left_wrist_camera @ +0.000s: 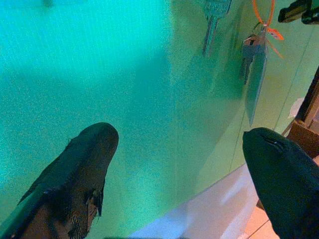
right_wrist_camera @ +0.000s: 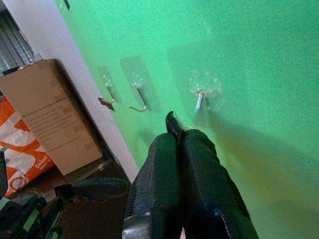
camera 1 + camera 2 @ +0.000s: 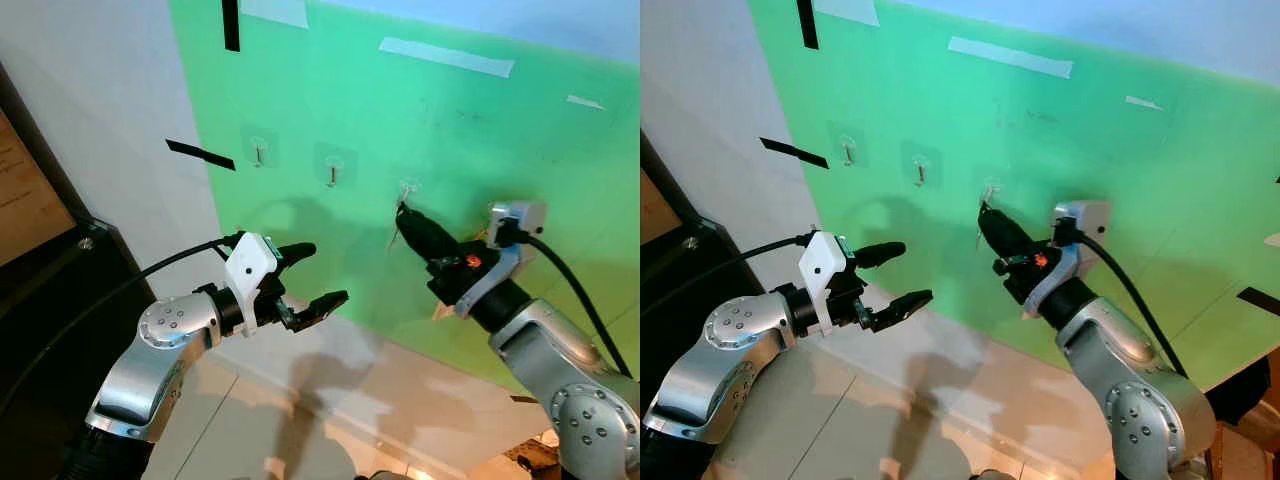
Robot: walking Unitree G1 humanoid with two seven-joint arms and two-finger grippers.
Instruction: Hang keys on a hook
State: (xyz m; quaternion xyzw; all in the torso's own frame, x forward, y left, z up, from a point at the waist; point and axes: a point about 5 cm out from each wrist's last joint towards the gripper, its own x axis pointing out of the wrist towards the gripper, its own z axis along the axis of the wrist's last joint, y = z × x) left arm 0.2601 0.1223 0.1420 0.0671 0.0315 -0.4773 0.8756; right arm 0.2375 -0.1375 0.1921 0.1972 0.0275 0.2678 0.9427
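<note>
Three small clear hooks sit in a row on the green wall panel: left hook (image 3: 258, 152), middle hook (image 3: 333, 170), right hook (image 3: 408, 187). My right gripper (image 3: 403, 213) is raised to the wall, its tips just below the right hook (image 2: 199, 98). It is shut on the keys (image 1: 251, 50), which dangle under it on an orange tie. A dark tip pokes out between its fingers (image 2: 197, 149). Lower and to the left, my left gripper (image 3: 322, 274) is open and holds nothing, a short way off the wall.
Black tape strips (image 3: 200, 154) and white tape (image 3: 445, 56) are stuck on the panel. A dark cabinet (image 3: 50, 300) stands at the left, and a cardboard box (image 2: 47, 114) beside it. A white baseboard and tiled floor (image 3: 300, 420) lie below the panel.
</note>
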